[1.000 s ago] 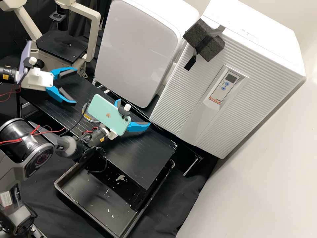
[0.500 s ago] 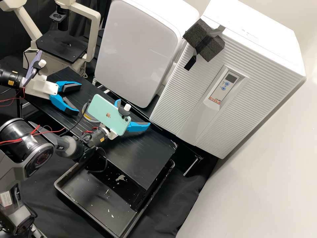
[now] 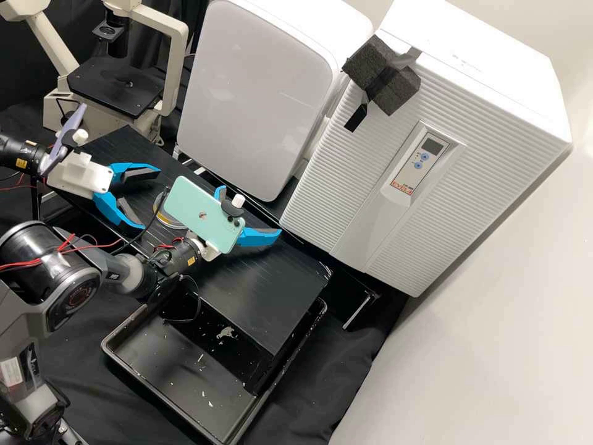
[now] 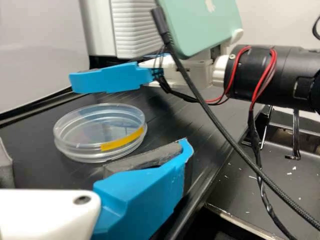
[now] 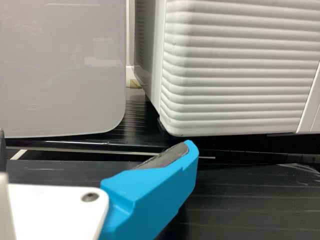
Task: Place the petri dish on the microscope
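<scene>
On the black bench in the high view, the petri dish lies partly behind the mint phone mounted on the right arm, with a black cable crossing in front of it. It rests flat, well apart from the microscope; being round, it has no long axis, and its broad face points up. The left gripper is released, its two blue fingers spread near the dish and holding nothing. The right gripper is likewise parted and without a load, over the bench in front of the white appliances. Compared with the earlier frames, the left gripper has travelled away from the microscope and closer to the dish, and has turned somewhat; the right gripper and the dish have kept their places. In the left wrist view, the dish sits upright on the dark surface, beyond the left gripper's separated fingertips and not between its pads. It is clear, shallow and glossy, with doubled rims, and a yellow strip curves along part of its side wall. In the right wrist view, one blue finger of the right gripper stands before the ribbed white cabinet and the smooth pale panel.
</scene>
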